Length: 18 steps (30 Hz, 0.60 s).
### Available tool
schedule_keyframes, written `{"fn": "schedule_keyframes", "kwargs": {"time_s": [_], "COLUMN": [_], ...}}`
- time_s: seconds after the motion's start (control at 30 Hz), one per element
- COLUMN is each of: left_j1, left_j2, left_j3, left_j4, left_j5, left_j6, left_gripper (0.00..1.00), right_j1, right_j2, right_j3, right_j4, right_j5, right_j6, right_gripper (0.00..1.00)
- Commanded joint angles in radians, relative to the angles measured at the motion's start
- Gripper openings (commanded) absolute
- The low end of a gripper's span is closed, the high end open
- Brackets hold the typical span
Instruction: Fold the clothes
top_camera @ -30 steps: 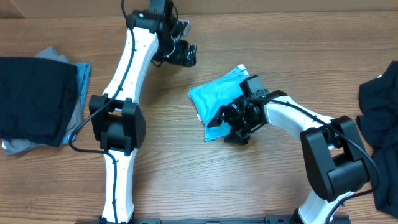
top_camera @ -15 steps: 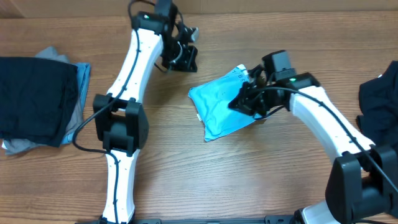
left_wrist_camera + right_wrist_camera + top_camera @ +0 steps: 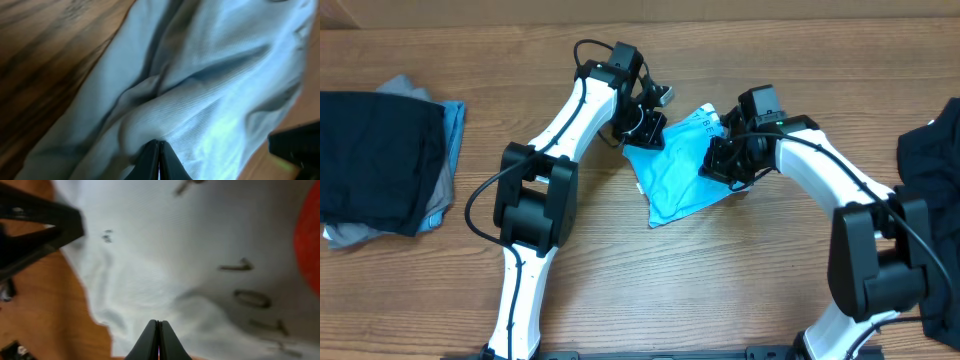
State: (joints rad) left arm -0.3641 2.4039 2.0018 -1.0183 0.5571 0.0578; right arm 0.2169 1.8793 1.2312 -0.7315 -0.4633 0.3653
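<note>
A folded light sky-blue T-shirt lies in the middle of the wooden table, dark lettering showing at its upper right corner. My left gripper is shut, its tips resting on the shirt's upper left edge. In the left wrist view the closed tips touch a bulge of the blue cloth, with nothing seen between them. My right gripper is shut over the shirt's right side. Its closed tips press on pale cloth with dark lettering and a red patch.
A stack of folded dark, grey and blue clothes sits at the left edge. A loose black garment lies at the right edge. Both arms lean in over the shirt, close to each other.
Both grippers went from open to shut. The left gripper came forward from the back of the table to the shirt's upper left edge. The right gripper moved from the lower right corner up along the right side.
</note>
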Motion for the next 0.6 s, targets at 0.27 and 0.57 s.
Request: {"fn": "schedule_keyframes", "kwargs": {"time_s": [0.27,0.57], "left_j1": [0.013,0.013], "left_j2": [0.007,-0.006], "left_j3": [-0.097,0.182], "left_j4": [0.082,-0.027], "left_j5": [-0.175,-0.140], "left_j6": [-0.022,-0.096], "left_gripper": [0.06,0.04], "right_j1": [-0.006,-0.007], "right_j2": [0.113,0.103], "right_j3": [-0.048,-0.027], "right_j4": [0.054,0.053], "right_j5": [0.090,0.042], "right_j6": [-0.060,-0.092], "right_gripper": [0.04,0.04]}}
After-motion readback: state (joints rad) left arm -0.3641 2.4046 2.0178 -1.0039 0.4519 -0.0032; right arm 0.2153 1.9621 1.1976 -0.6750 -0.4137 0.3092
